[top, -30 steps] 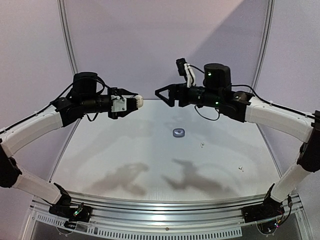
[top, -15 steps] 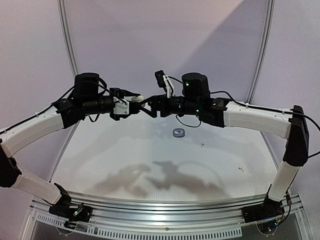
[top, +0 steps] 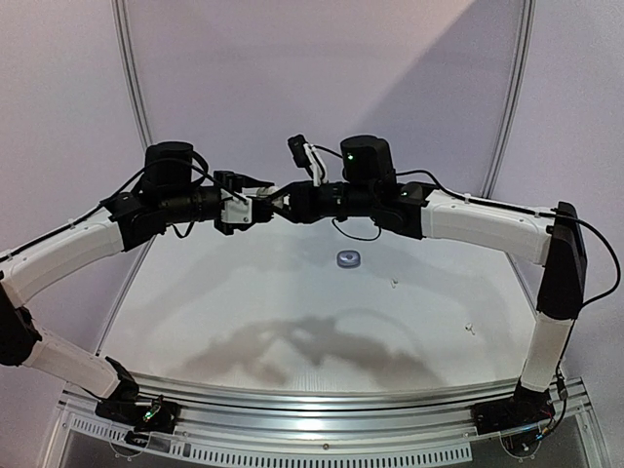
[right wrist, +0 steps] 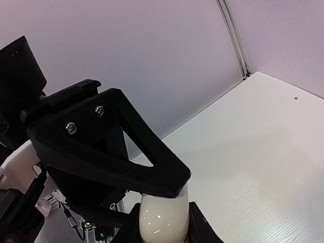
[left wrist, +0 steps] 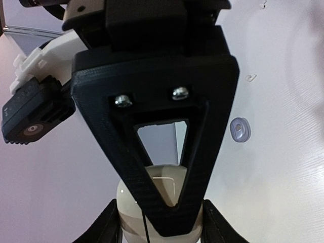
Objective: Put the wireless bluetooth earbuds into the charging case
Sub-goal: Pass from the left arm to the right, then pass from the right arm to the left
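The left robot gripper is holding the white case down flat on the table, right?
Not quite. The left gripper is holding the white case, but up in the air, well above the table, not flat on it. The top external view shows this.

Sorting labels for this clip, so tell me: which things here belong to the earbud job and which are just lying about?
Part of the job:
- white case, held by the left gripper, right gripper at it too
- grey-purple case on the table
- two tiny white earbuds, loose on the table

Just there:
- table
- metal rail at its near edge
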### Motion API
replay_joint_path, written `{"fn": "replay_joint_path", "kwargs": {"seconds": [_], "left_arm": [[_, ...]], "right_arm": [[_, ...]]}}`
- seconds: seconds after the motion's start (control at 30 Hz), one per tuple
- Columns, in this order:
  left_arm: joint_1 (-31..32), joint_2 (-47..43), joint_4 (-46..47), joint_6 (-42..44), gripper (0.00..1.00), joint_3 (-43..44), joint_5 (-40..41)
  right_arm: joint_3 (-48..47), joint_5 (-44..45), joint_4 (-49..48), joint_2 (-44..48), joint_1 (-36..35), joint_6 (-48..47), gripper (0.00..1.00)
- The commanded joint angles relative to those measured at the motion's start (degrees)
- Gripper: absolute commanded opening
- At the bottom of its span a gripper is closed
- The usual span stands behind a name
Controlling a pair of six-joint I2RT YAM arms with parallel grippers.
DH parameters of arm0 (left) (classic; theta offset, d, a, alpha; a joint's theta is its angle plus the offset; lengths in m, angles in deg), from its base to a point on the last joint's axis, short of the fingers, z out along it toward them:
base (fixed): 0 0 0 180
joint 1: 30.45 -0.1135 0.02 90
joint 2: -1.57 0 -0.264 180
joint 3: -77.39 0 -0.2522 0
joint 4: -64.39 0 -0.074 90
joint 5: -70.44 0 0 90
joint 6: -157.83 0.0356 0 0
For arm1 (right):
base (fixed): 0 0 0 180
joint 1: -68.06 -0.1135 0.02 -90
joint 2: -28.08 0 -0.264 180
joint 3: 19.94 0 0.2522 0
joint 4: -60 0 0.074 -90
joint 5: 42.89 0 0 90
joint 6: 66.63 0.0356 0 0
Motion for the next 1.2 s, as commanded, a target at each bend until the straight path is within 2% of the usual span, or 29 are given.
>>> {"fn": "replay_joint_path", "kwargs": {"seconds": [0.0, 0.13, 0.17, 0.2, 0.23, 0.3, 0.33, 0.43, 0.5, 0.6, 0.67, 0.8, 0.9, 0.97, 1.17], "left_arm": [[1.0, -1.1, 0.9, 0.3, 0.19, -1.2, -0.2], [1.0, -1.3, 1.0, 0.6, 0.19, -1.4, -0.3], [1.0, -1.5, 1.0, 0.5, 0.21, -1.6, -0.3], [1.0, -1.6, 1.0, 0.3, 0.26, -1.7, -0.5], [1.0, -1.8, 0.8, 0.1, 0.41, -1.8, -0.7], [1.0, -2.3, 0.9, -2.4, 0.87, -2.2, -1.3], [1.0, -2.5, 1.0, -4.1, 0.98, -2.3, -1.7], [0.3, -2.8, 0.6, -13.5, 0.99, -1.6, -3.2], [-1.4, -2.6, -2.4, -22.3, 0.99, 0.7, -7.7], [-4.2, -2.4, -8.7, -36.2, 0.99, 4.0, -22.9], [-4.5, -2.8, -7.4, -45.1, 0.99, 3.9, -31.0], [-4.8, -3.0, 5.8, -69.9, 0.92, 1.6, -38.2], [-4.7, -3.0, 19.8, -80.8, 0.82, -0.8, -42.0], [-4.2, -2.7, 27.1, -84.2, 0.79, -2.9, -42.0], [-3.6, -0.7, 34.8, -88.1, 0.67, -3.9, -36.8]], "right_arm": [[-0.8, -1.5, 1.6, -0.6, -0.3, -1.5, 0.19], [-0.8, -2.4, 3.5, 0.0, -0.2, -2.7, 0.01], [-0.8, -2.4, 4.1, 0.1, -0.3, -3.1, 0.00], [-0.7, -2.3, 4.5, 0.6, -0.3, -3.7, 0.00], [-0.7, -2.1, 4.7, 1.0, -0.3, -4.2, 0.00], [-0.4, -2.1, 4.7, 2.1, -0.2, -5.4, 0.00], [-0.2, -2.2, 4.7, 2.6, -0.1, -6.2, 0.00], [1.0, -2.6, 4.6, 5.4, 0.4, -9.2, 0.00], [2.7, -3.9, 3.5, 7.6, 1.1, -10.7, 0.00], [6.2, -7.1, -0.8, 12.1, 2.0, -12.6, 0.00], [7.7, -8.1, -2.9, 15.0, 2.0, -14.4, 0.00], [7.5, -9.4, -4.1, 17.7, 2.0, -16.2, 0.00], [7.4, -10.9, -5.7, 18.6, 2.0, -16.7, 0.00], [7.2, -11.4, -6.8, 18.9, 1.9, -16.4, 0.00], [4.8, -11.1, -3.3, 17.8, 0.7, -18.4, 0.00]]}}
